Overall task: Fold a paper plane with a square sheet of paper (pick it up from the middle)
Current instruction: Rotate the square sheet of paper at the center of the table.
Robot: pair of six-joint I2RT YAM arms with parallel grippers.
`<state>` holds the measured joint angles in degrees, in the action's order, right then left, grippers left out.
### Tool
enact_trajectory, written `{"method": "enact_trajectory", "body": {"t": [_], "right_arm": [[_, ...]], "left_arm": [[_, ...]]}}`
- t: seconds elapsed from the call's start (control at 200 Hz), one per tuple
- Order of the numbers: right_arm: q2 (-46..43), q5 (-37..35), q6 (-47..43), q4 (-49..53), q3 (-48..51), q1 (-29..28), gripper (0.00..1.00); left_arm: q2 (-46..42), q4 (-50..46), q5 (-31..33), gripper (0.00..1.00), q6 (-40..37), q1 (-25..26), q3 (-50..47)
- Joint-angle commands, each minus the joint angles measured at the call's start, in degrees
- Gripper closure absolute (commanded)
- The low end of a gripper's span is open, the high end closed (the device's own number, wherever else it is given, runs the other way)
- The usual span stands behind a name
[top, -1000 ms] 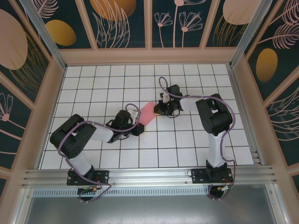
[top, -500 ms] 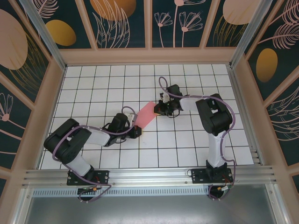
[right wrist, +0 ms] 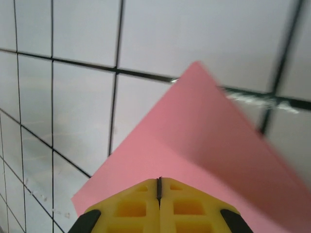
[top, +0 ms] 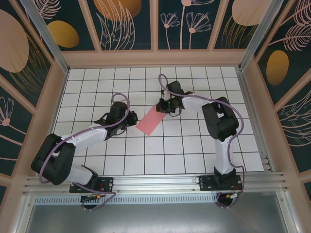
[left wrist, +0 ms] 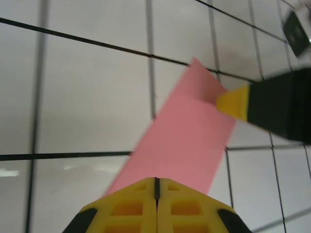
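The square sheet of paper (top: 152, 120) lies near the middle of the surface (top: 194, 150), slightly toward its far edge, as a pink oblong with its far end bent up, so this looks like an early folding step, well short of a dart. The right hand (top: 164, 107), fingers pressed together, grips and lifts the sheet's far end. The left hand (top: 127, 118), also pressed together, sits beside the near-left edge. Next, probably a further fold, with one hand pinning the sheet.

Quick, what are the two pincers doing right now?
Left pincer: closed, with the pink paper just ahead of it.
Right pincer: closed on the pink paper's edge.
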<state>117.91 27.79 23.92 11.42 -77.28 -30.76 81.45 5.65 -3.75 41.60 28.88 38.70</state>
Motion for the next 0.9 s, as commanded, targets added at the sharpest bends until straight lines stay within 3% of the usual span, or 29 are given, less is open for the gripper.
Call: {"method": "enact_trajectory", "body": {"t": [0.0,0.105,0.495,0.711,0.811,0.891], "right_arm": [[0.16,-2.31,0.91,2.12,-1.77,-4.75,0.98],[2.07,-3.53,2.15,2.53,-3.74,-7.88,0.95],[7.76,-5.48,0.95,6.55,-7.23,-13.4,0.94],[3.84,-2.56,-11.82,11.67,0.24,-13.37,0.95],[0.84,-5.07,-19.44,14.97,3.37,-12.92,0.96],[-2.06,-6.72,-19.46,14.27,3.81,-11.93,0.95]], "left_arm": [[-0.36,-4.03,4.77,0.87,3.94,-2.86,-0.17],[-0.35,-3.46,4.97,0.81,5.65,-4.79,-0.25],[1.55,-0.76,3.04,0.81,11.66,-6.02,-3.01],[1.65,-0.23,0.87,0.8,10.12,-6.03,-2.66],[2.19,-0.23,-1.3,0.8,8.66,-6.03,-2.36],[2.41,0.74,-3.37,0.8,8.15,-5.99,-2.61]]}}
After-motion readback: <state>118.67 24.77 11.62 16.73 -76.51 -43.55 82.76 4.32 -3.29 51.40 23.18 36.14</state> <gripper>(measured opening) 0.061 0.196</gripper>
